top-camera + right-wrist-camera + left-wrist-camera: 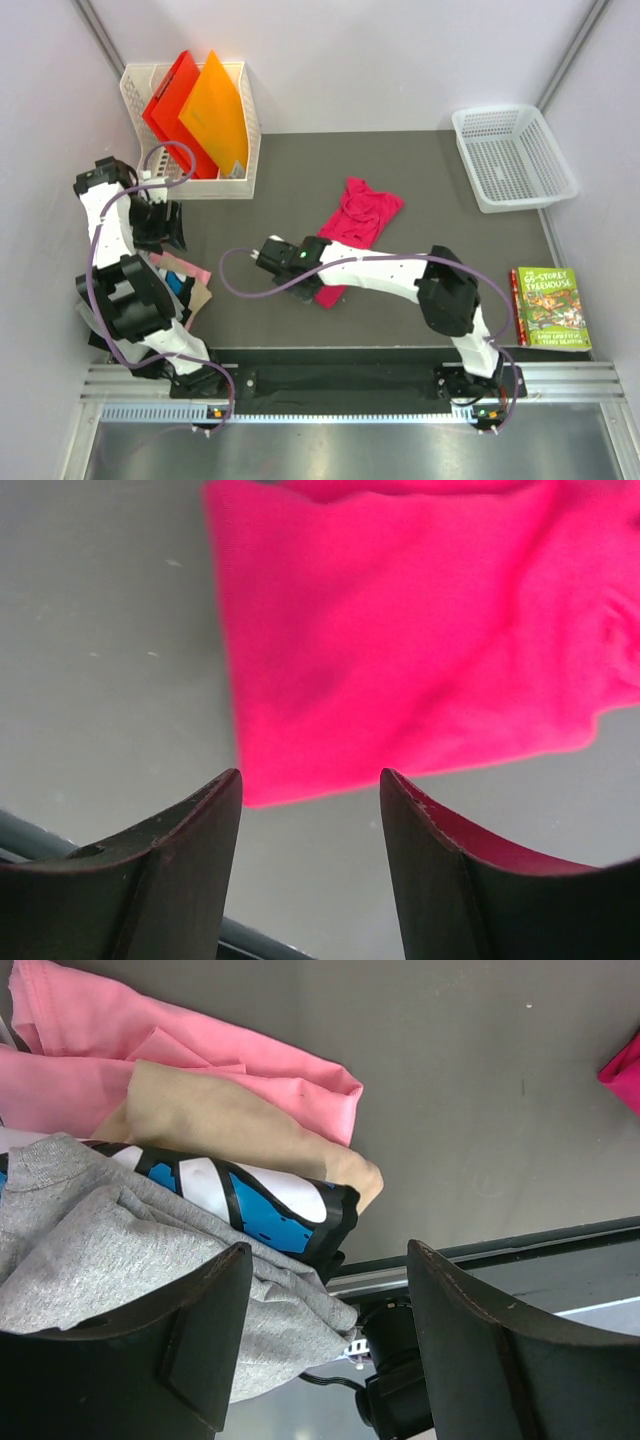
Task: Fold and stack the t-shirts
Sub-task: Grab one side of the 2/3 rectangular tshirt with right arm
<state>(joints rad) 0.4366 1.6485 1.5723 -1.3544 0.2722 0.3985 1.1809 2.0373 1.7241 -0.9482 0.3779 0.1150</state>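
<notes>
Top external view: a crumpled magenta t-shirt (362,213) lies near the middle of the dark worktop (430,180), running at a slant from upper right to lower left. The right arm reaches across from its base at the lower right, and its wrist crosses over the shirt's lower half. In the right wrist view the right end effector (310,785) is spread, with nothing between its 2 fingers. The magenta cloth fills the upper part of that picture and one of its corners sits just beyond the fingertips. Whether they touch the cloth I cannot tell.

At the left edge of the worktop, beside the left arm, sits a small pile (186,281) of folded shirts. The left wrist view shows 4 of them overlapping: a pale pink shirt (200,1055) farthest out, a tan shirt (235,1125) on it, then a blue printed shirt (262,1212), and a grey shirt (100,1240) nearest the camera. The left end effector (330,1252) is also spread and holds nothing – one finger stands in front of the grey cloth.

A white rack (245,150) at the back left holds a red folder (170,105) and an orange folder (215,110). A white basket (512,155) stands at the back right, and a book (550,308) lies at the right edge.
</notes>
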